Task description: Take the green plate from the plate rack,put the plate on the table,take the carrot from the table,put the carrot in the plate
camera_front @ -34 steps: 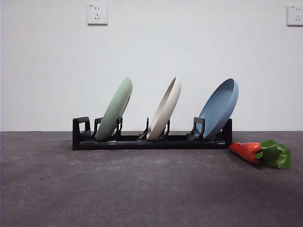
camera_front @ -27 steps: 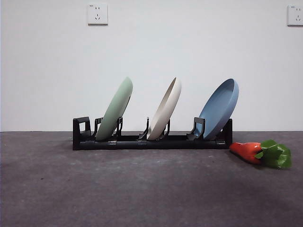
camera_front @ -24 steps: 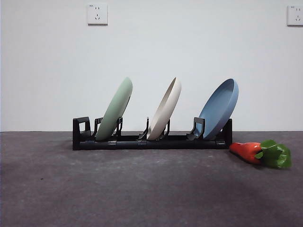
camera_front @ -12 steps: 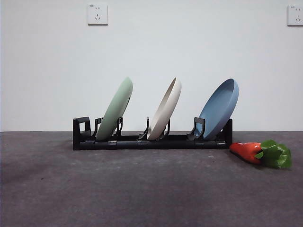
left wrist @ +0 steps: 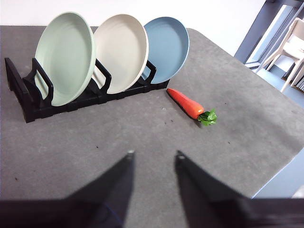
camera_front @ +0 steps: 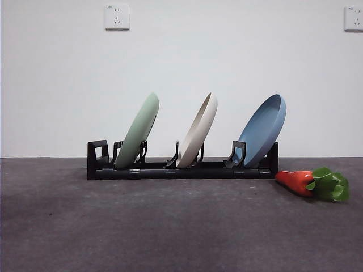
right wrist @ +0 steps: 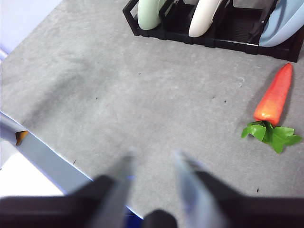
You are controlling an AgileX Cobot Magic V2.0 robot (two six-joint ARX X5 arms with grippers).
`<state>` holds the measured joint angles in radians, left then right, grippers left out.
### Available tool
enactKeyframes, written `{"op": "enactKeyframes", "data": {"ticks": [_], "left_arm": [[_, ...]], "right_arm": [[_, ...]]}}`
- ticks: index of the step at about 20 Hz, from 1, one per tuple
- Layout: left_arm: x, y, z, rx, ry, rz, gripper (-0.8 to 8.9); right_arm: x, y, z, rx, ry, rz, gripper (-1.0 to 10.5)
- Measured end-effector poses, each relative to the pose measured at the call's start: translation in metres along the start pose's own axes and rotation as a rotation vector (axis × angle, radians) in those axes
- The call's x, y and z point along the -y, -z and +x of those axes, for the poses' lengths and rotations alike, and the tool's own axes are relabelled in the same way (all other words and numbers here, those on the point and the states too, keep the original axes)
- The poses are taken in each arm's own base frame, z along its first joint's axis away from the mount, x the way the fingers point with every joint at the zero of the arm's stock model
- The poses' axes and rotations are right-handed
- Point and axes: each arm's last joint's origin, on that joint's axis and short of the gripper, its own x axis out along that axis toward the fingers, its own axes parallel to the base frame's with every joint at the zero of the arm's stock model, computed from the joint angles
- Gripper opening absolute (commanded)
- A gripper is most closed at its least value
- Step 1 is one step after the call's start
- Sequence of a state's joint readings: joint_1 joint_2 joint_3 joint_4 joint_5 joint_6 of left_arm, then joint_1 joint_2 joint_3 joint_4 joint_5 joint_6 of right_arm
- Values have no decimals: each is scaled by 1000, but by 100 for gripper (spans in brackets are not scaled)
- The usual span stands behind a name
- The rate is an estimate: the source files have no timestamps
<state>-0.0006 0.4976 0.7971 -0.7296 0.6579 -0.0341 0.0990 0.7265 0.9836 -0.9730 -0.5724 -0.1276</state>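
Observation:
The green plate (camera_front: 138, 131) leans in the left slot of the black plate rack (camera_front: 181, 169), also seen as the green plate (left wrist: 66, 57) in the left wrist view. The carrot (camera_front: 312, 183) lies on the table (camera_front: 170, 226) just right of the rack, its leafy top pointing right. My left gripper (left wrist: 153, 154) hangs open above bare table, well short of the rack (left wrist: 28, 102) and the carrot (left wrist: 190, 105). My right gripper (right wrist: 153, 156) is open too, high over the table's near edge, with the carrot (right wrist: 274, 100) off to one side. Neither gripper shows in the front view.
A cream plate (camera_front: 197, 131) stands in the rack's middle slot and a light blue plate (camera_front: 263, 130) in the right one. A white wall with two sockets rises behind. The table edge (right wrist: 52, 154) runs close under the right gripper.

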Motion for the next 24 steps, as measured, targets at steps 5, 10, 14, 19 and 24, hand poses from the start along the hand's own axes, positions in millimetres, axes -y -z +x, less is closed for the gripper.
{"op": "enactKeyframes", "data": {"ticks": [5, 10, 14, 19, 24], "left_arm": [[0, -3, 0, 7, 0, 5, 574], [-7, -24, 10, 54, 2, 45, 571], [-23, -39, 40, 60, 36, 34, 571], [-39, -54, 97, 36, 19, 47, 571], [-47, -85, 159, -15, -18, 55, 570]], "right_arm": [[0, 0, 0, 0, 0, 0, 630], [0, 0, 0, -1, 3, 2, 630], [0, 0, 0, -1, 3, 4, 630], [0, 0, 0, -2, 3, 4, 629], [3, -1, 5, -20, 1, 16, 629]]}}
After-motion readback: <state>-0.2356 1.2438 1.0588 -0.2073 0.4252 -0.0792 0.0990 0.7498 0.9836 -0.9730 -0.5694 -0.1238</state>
